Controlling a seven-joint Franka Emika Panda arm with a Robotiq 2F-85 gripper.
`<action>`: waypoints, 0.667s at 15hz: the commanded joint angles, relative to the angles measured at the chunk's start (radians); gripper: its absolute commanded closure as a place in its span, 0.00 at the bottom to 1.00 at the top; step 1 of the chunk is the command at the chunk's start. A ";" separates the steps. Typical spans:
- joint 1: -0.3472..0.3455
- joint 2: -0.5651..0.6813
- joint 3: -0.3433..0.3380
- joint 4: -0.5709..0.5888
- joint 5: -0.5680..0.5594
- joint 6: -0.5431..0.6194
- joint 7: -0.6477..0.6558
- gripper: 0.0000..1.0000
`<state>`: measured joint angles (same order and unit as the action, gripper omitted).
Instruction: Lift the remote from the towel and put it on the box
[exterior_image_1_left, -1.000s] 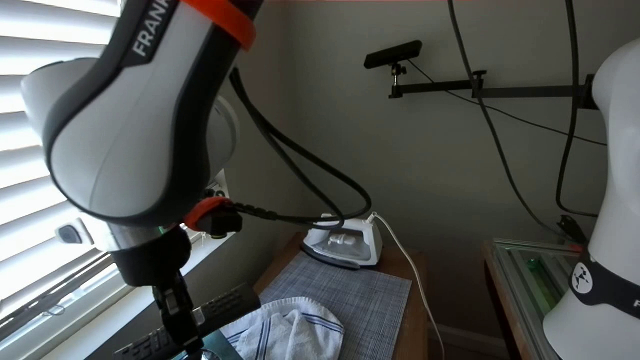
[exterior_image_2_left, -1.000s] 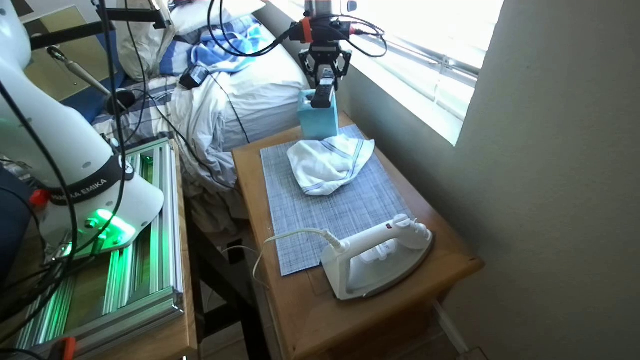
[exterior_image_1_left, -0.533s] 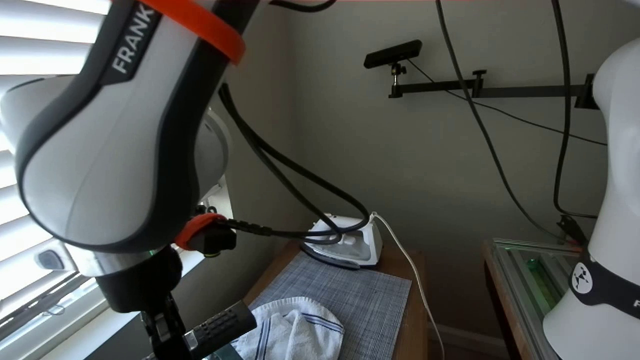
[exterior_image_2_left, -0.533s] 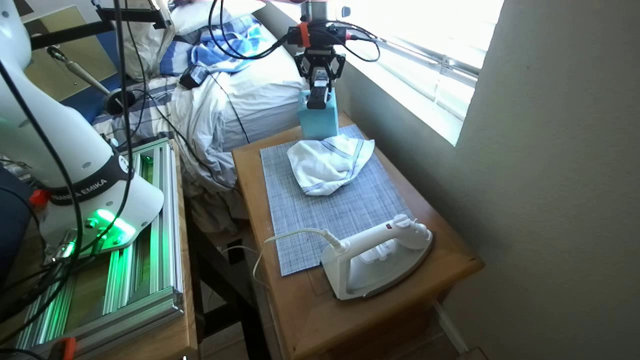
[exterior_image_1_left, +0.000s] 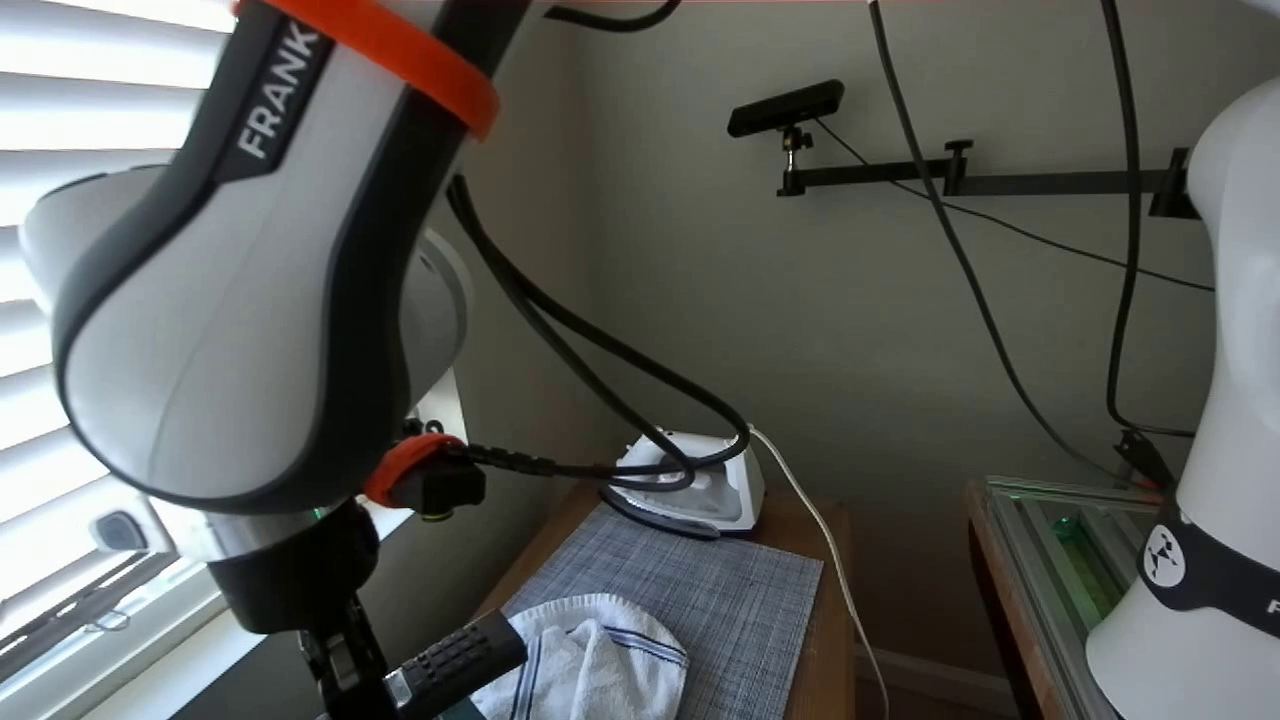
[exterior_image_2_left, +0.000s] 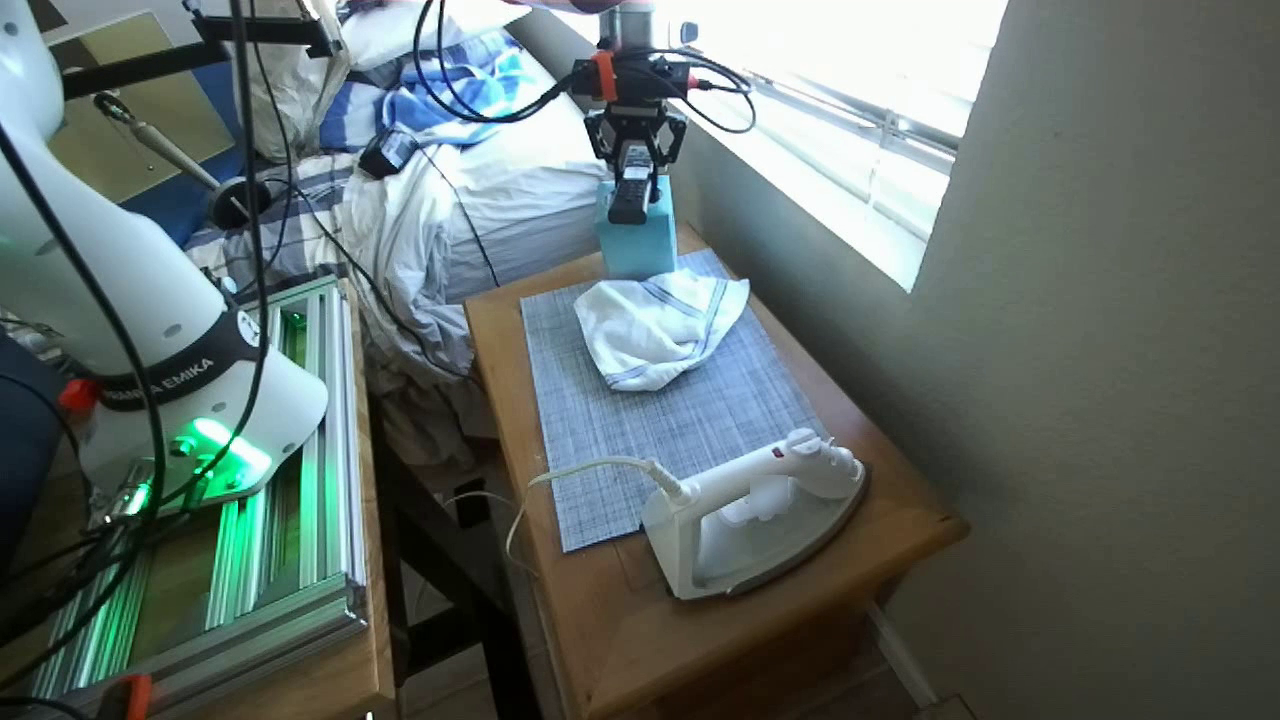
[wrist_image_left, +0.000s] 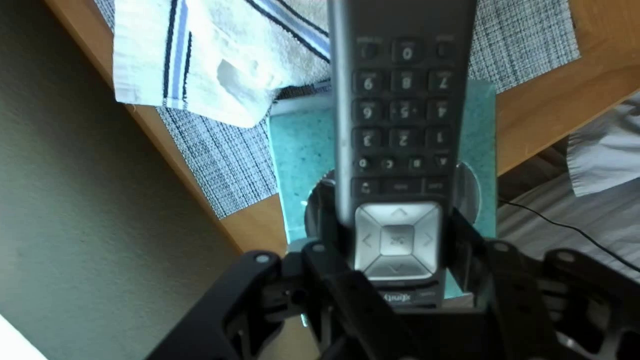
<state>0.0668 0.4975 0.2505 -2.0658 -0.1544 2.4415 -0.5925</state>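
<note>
The black remote with a silver pad is held between my gripper fingers. My gripper is shut on it near the silver pad end. In both exterior views the remote sticks out from the gripper towards the towel side. The teal box stands under the remote; its top with a round opening shows partly in the wrist view. I cannot tell whether the remote touches the box. The white towel with blue stripes lies crumpled beside the box, with nothing on it.
A grey woven mat lies under the towel on the wooden table. A white iron with a cord stands at the table's far end from the box. A wall and window run along one side; a bed lies behind the box.
My gripper has come down with the remote, which now overlaps more of the box in an exterior view. It has also shifted slightly sideways. The towel, box and iron have not moved.
</note>
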 joint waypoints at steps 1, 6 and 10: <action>-0.019 0.007 0.014 0.003 0.035 -0.026 -0.052 0.72; -0.021 0.030 0.015 0.010 0.042 -0.023 -0.079 0.72; -0.020 0.036 0.012 0.017 0.045 -0.019 -0.084 0.72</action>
<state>0.0616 0.5180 0.2517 -2.0641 -0.1388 2.4273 -0.6417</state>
